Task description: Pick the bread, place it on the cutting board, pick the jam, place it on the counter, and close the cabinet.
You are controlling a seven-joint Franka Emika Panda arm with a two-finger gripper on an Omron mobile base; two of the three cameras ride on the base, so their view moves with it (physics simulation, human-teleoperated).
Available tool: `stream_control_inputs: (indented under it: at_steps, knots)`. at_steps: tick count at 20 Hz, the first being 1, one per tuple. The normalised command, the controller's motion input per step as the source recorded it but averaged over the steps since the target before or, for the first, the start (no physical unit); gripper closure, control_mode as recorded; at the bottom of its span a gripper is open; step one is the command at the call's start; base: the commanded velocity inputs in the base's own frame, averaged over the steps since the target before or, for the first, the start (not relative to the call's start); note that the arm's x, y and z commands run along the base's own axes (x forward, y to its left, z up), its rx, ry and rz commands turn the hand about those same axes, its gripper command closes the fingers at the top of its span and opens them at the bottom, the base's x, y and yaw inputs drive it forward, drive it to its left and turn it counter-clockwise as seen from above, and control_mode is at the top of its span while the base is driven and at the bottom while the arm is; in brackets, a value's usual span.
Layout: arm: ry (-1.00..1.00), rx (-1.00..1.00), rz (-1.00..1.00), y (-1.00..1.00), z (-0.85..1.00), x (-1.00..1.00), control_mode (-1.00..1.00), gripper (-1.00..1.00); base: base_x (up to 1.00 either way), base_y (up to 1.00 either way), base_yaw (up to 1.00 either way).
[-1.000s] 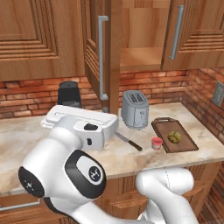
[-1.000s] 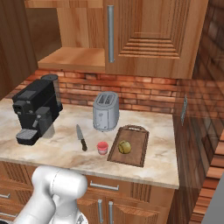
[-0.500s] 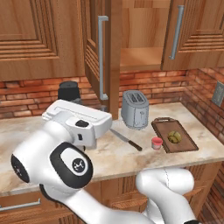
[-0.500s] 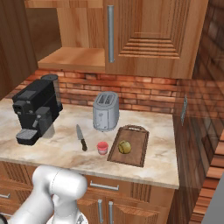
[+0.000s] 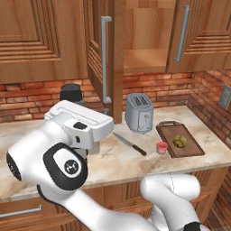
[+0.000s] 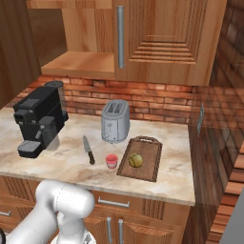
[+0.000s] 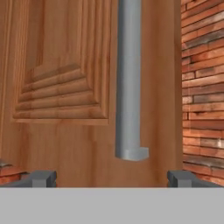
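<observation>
Bread (image 6: 136, 160) sits on the cutting board (image 6: 148, 167), and the jam (image 6: 111, 161) stands on the tabletop (image 6: 181, 178) just beside the board's left edge, near a knife (image 6: 88, 150). By how these lie, both placing steps look done, leaving the cabinet to close.

The left cabinet door (image 5: 103, 58) stands swung out toward the room, edge-on in the left base view, with the shelf (image 6: 83, 64) behind it bare. The right-hand door (image 6: 164, 40) is shut.

The pincer (image 7: 111, 178) points straight at the open door's outer face, its two tips spread wide either side of the lower end of the grey handle (image 7: 129, 78), holding nothing. That stance suits a push on the panel, or a grip on the bar, to swing the door home. I cannot tell whether the tips touch the wood.
</observation>
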Motion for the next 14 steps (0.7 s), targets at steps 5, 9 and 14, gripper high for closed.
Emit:
stream_control_inputs:
  at_steps: [5,9,14]
  knots:
    - [0.00,0.00,-0.01,-0.28,0.00,0.00,-1.00,-1.00,0.00,0.00,0.00]
    - [0.00,0.00,0.00,-0.27,0.00,0.00,-1.00,-1.00,0.00,0.00,0.00]
    - [0.00,0.00,0.00,-0.24,0.00,0.00,-1.00,-1.00,0.00,0.00,0.00]
